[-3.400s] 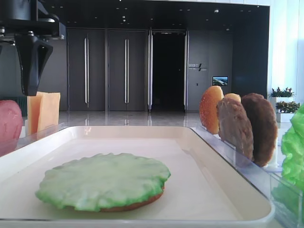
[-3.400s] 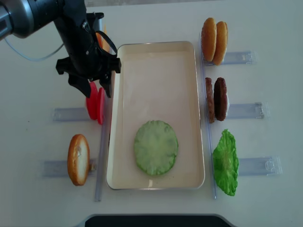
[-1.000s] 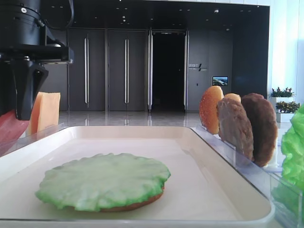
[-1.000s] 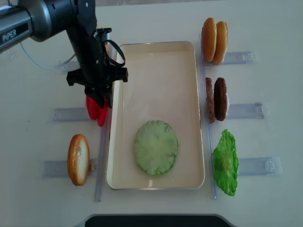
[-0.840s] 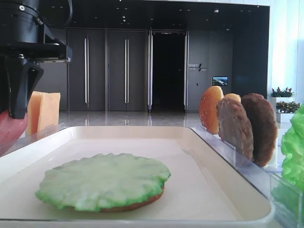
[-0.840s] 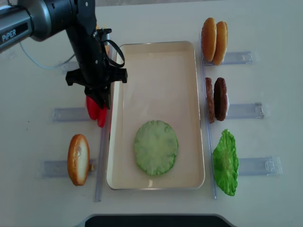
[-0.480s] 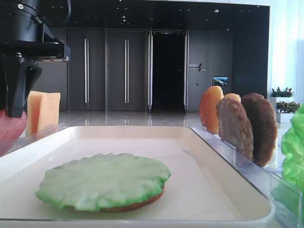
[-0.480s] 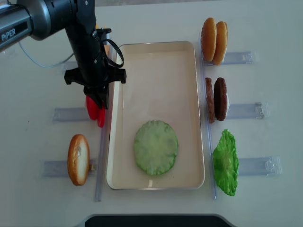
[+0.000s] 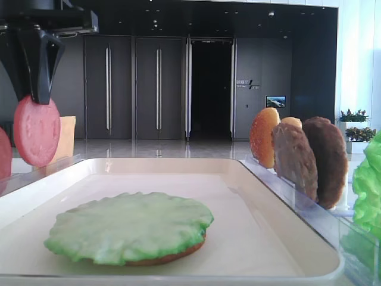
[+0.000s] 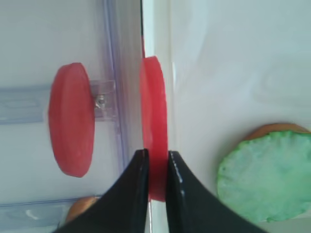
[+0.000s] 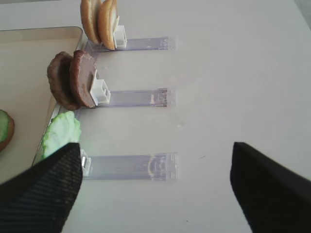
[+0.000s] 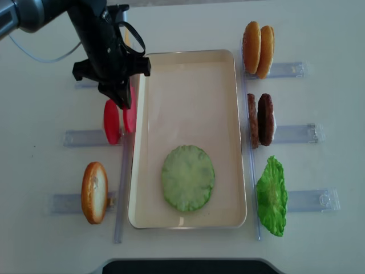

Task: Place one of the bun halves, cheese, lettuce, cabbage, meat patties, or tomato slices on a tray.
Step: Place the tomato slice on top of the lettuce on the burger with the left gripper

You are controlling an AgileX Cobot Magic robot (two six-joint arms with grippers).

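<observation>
Honestly no readable text anywhere here, the only thing close is a small white sign (image 9: pixel 246 84) on the dark back wall (image 9: pixel 262 71) in the low front view, and it's way too blurry to make out.

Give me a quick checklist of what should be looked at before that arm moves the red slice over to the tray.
1. Left claw shut on the tomato slice: ok.
2. Slice lifted out of its clear holder: ok.
3. Other tomato slice left standing in the holder: ok.
4. Bare space on the tray beyond the lettuce-topped bun: ok.
5. Right claw away from the tray: ok.
6. Grip firm enough not to slip: cannot tell.
</observation>
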